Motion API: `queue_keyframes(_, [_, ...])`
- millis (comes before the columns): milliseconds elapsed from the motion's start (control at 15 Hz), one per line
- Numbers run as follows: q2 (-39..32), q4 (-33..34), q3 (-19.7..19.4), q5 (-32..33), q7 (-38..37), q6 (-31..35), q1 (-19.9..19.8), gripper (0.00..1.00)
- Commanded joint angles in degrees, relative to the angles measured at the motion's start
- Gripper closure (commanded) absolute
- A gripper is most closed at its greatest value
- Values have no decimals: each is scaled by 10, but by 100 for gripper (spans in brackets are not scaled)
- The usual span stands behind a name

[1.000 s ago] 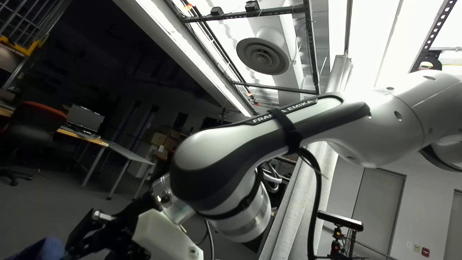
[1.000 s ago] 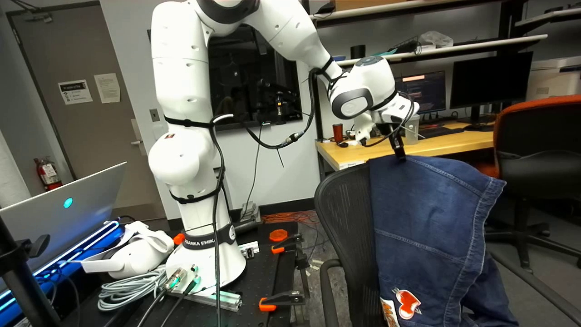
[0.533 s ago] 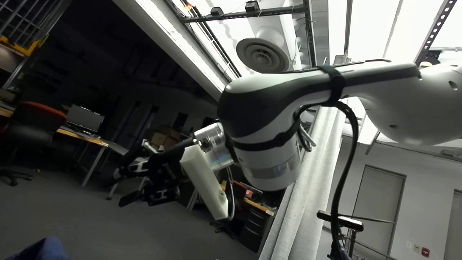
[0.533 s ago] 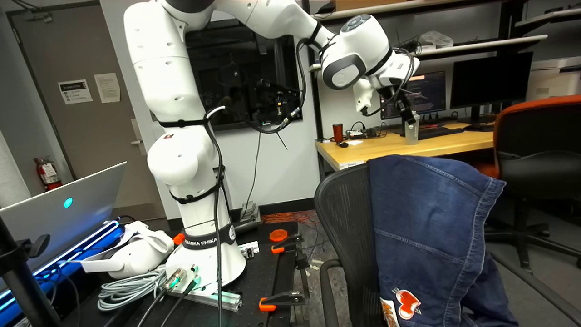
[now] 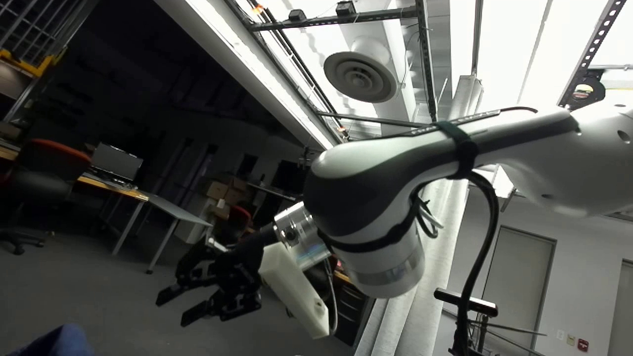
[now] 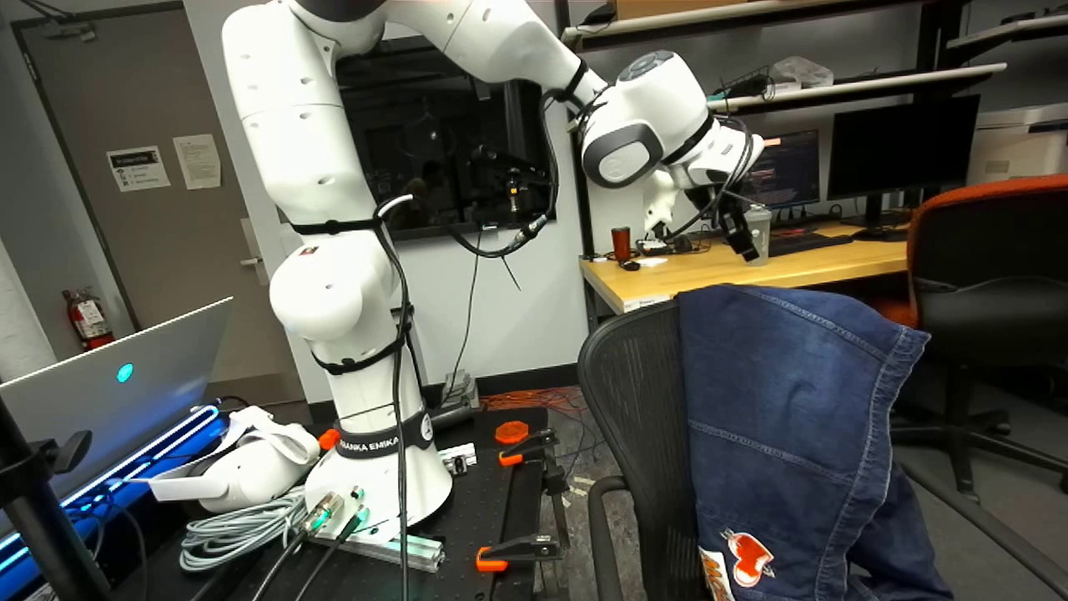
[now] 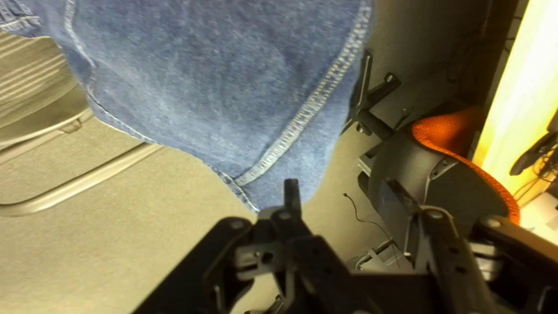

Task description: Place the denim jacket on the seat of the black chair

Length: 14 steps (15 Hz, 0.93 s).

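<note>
- My arm (image 6: 329, 292) stands at nine o'clock in an exterior view, bent over toward two.
- The black chair (image 6: 630, 376) is near four o'clock there.
- The denim jacket (image 6: 784, 401) hangs over its backrest, spreading from ten to one o'clock in my wrist view.
- My end effector (image 7: 343, 185), at four in that view, has its fingers apart, near the jacket but clear of it.
- In an exterior view, a red heart patch (image 6: 750, 558) sits at the jacket's seven o'clock.
</note>
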<state>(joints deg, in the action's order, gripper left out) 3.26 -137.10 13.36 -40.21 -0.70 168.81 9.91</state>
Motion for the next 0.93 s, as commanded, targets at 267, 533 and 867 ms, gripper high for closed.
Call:
queue_keyframes(267, [-21,-66,-8,72,-30,37,-21,73])
queue_keyframes(533, [-63,-55,-7,64,-47,4,-17,23])
queue_keyframes(867, [-42,-38,-10,63,8,-210,-25,0])
